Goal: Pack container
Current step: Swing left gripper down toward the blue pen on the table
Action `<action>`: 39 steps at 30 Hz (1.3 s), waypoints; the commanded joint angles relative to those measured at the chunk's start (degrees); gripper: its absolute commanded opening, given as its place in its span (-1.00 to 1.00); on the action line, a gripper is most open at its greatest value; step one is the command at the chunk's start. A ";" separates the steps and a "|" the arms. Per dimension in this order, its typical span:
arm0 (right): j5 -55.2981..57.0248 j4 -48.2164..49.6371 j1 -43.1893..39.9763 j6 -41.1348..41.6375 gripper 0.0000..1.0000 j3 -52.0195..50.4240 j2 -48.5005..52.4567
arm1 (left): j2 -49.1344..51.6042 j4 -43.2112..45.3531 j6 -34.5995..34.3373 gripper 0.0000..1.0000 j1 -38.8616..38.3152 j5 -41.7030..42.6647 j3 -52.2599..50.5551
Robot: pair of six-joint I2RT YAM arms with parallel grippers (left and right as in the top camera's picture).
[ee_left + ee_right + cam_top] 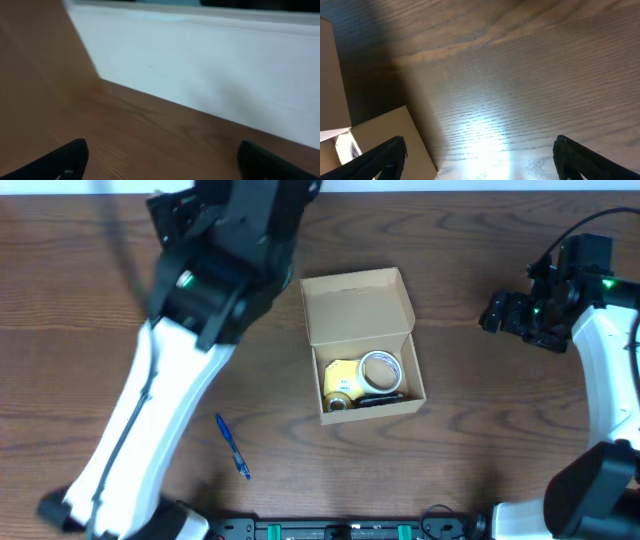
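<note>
The container [370, 412], a tan cardboard box, sits mid-table with its flap lid [357, 306] standing open at the back. Inside lie a yellow item [340, 380], a white round roll [380, 372] and something dark along the front wall. My left arm [200, 290] is raised high to the box's left. The left gripper [162, 146] is open and empty, facing the table's far edge and a white wall. My right gripper [493, 311] hangs right of the box, open [480, 141] over bare wood. The container's wall [380, 135] shows at the left of the right wrist view.
A blue pen [232, 446] lies on the wooden table [480, 440] to the front left of the box. The left arm's white link [150, 420] slants across the left side of the table. The white wall [210, 65] runs along the far edge.
</note>
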 commanded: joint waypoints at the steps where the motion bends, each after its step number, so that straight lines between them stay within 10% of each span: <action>1: -0.24 0.04 -0.28 -0.42 0.85 0.68 0.02 | -6.27 2.54 -1.81 0.91 0.09 9.38 -7.74; 19: -2.47 -0.42 -0.24 -0.39 0.86 0.68 0.02 | -49.29 21.07 -1.77 0.91 0.09 22.75 -53.99; 39: -4.24 0.24 -0.22 -0.39 0.87 0.68 0.02 | -41.20 -16.46 -6.73 0.85 0.09 39.08 -56.33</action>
